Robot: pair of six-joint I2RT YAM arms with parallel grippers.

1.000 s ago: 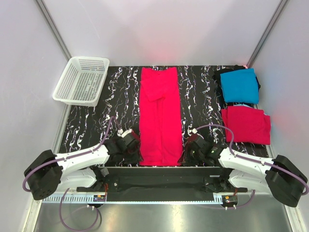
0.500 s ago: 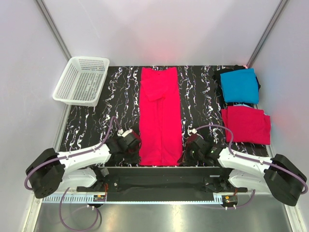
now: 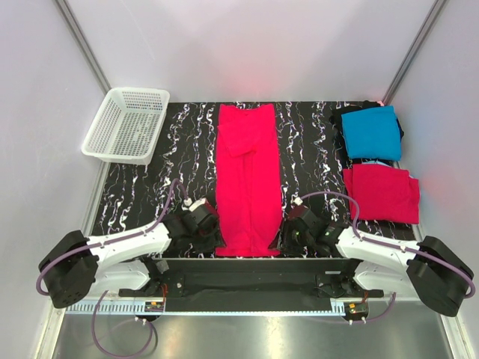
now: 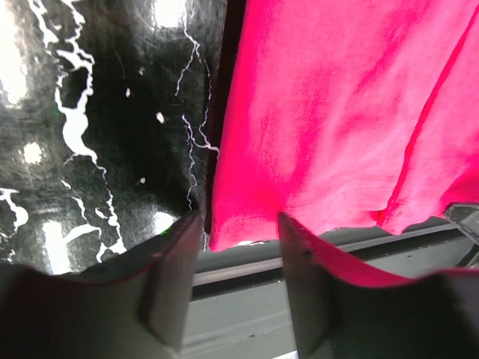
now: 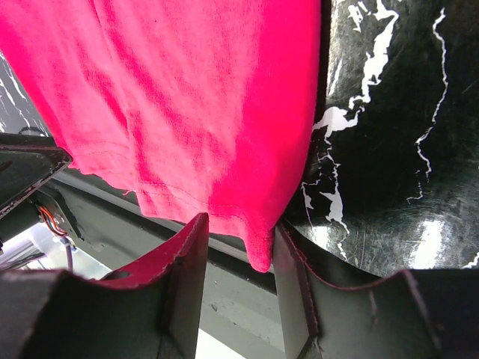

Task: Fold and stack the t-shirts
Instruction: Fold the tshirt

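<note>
Left pincer (image 4: pixel 238 232) and right pincer (image 5: pixel 239 232) both spread at the near hem of the long red t-shirt (image 3: pixel 248 179).
Each pincer's fingers stand apart on either side of a hem corner, left and right, with the cloth loose between them at the bench (image 3: pixel 187 149) edge. The shirt lies as a narrow strip running away from the arms. To its right is a folded red t-shirt (image 3: pixel 380 193), and behind that a turquoise t-shirt (image 3: pixel 371 132) on a black t-shirt (image 3: pixel 337 118). To its far left is a white mesh basket (image 3: pixel 112 153).

walls (image 3: pixel 247 45): plain pale grey | tabletop (image 3: pixel 187 149): black, white veining
</note>
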